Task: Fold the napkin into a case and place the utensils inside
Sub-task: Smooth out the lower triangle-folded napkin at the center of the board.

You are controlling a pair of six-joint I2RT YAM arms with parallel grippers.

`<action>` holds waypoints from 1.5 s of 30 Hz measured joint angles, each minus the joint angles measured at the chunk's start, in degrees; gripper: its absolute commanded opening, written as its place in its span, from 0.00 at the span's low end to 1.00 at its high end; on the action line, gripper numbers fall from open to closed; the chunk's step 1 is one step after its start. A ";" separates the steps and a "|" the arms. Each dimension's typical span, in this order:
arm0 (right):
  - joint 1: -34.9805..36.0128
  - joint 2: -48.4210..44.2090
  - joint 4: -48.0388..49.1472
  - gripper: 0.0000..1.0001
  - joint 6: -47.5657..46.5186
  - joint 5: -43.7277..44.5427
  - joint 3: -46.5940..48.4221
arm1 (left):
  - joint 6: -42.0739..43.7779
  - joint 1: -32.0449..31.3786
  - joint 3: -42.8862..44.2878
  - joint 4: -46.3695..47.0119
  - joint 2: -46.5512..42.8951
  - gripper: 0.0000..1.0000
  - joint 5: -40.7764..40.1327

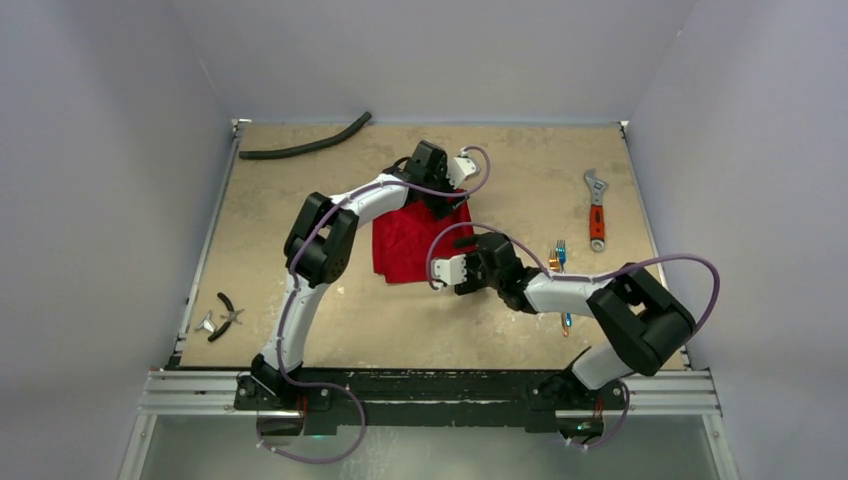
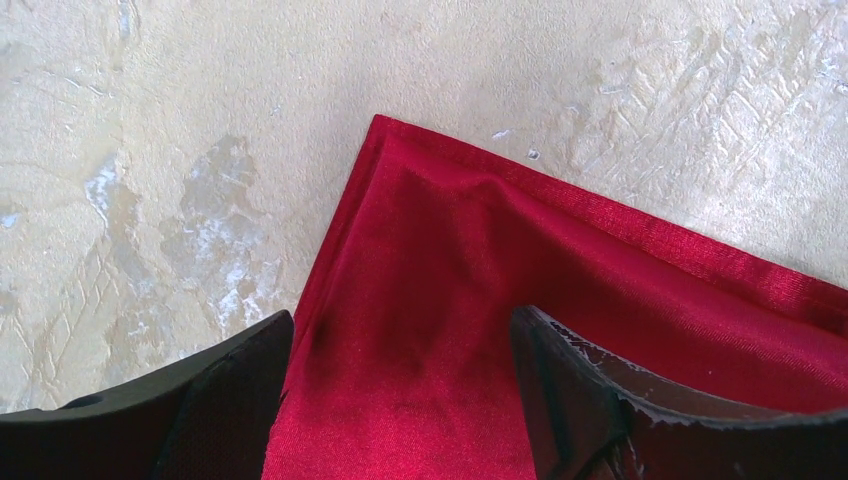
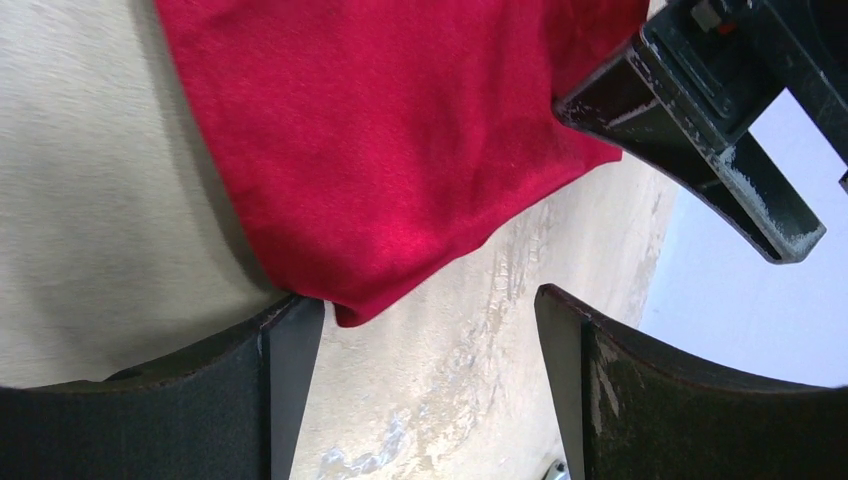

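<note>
The red napkin (image 1: 405, 245) lies mid-frame in the top view, roughly square, with no clear long axis. Its upper-right corner sits between the spread, empty left gripper (image 2: 400, 330). The right gripper (image 3: 425, 310) is also spread and empty, beside another corner.

The right gripper (image 3: 430, 305) hung with its jaws spread wide above the tan table (image 3: 90, 200). The red napkin (image 3: 400, 130) lay ahead, one corner just beside the left fingertip (image 3: 290, 330). Ahead to the right, the left gripper's finger (image 3: 700, 140) overlapped the cloth's edge.
</note>
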 measured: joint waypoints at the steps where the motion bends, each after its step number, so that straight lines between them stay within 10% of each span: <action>1: 0.52 -0.42 -0.13 0.82 0.07 -0.02 -0.33 | 0.02 0.00 0.00 0.00 0.00 0.77 0.02; 7: 4.42 0.22 1.20 0.73 0.63 -0.07 -0.59 | 0.68 0.00 -0.28 0.28 -0.09 0.77 0.37; 14: 5.35 1.25 0.72 0.36 3.45 -0.87 -0.81 | 1.46 -0.02 -1.79 1.73 -0.76 0.76 0.68; 25: 4.31 0.52 0.90 0.62 8.20 -1.79 -0.83 | 3.91 -0.07 -2.51 1.84 -1.20 0.73 1.27; 45: 0.24 -2.67 -0.70 0.66 3.80 -1.14 -2.80 | 6.03 -0.09 -2.99 0.98 -1.64 0.67 2.21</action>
